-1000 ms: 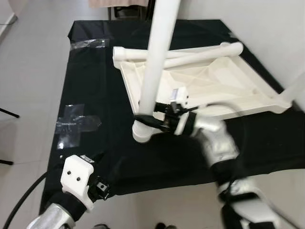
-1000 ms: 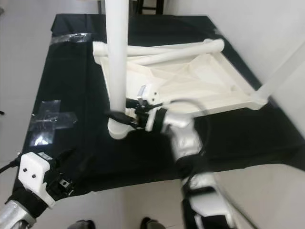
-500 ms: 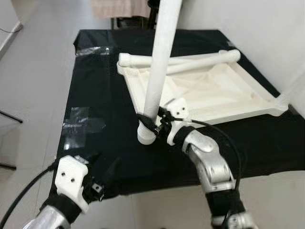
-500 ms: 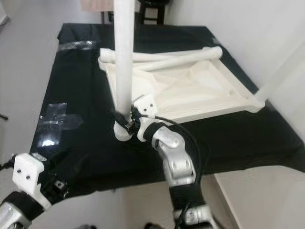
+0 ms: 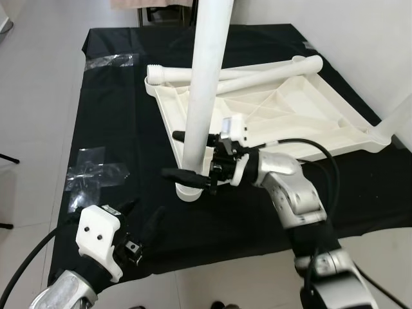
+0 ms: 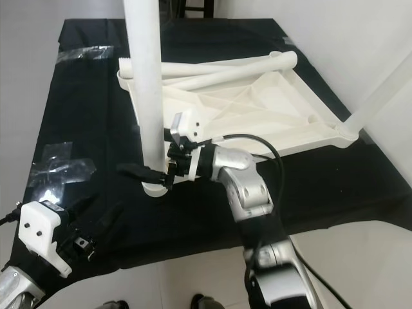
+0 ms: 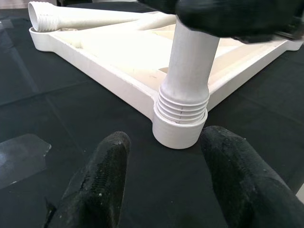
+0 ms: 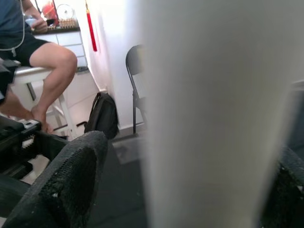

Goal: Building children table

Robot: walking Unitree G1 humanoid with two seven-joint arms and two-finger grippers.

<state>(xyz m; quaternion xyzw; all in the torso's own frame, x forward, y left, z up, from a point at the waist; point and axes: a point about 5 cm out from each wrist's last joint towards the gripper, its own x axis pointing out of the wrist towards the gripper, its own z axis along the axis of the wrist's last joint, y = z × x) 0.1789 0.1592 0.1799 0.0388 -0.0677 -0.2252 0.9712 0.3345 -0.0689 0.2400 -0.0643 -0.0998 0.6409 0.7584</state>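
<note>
Nearest us, the left gripper (image 5: 143, 222) hovers low over the black cloth (image 5: 122, 116), its 2 fingers (image 7: 102, 183) spread apart and holding nothing. Just beyond their tips stands the upright white leg (image 5: 205, 96), its threaded end seated in the corner socket (image 7: 178, 130) of the upturned white tabletop (image 5: 290, 109). The right gripper (image 5: 182, 155) straddles that leg low down, 1 finger (image 8: 66, 183) on each side; we cannot tell whether the pads touch it. The leg's top is cut off. Farther back, 2 loose legs (image 5: 257, 69) lie across the tabletop.
</note>
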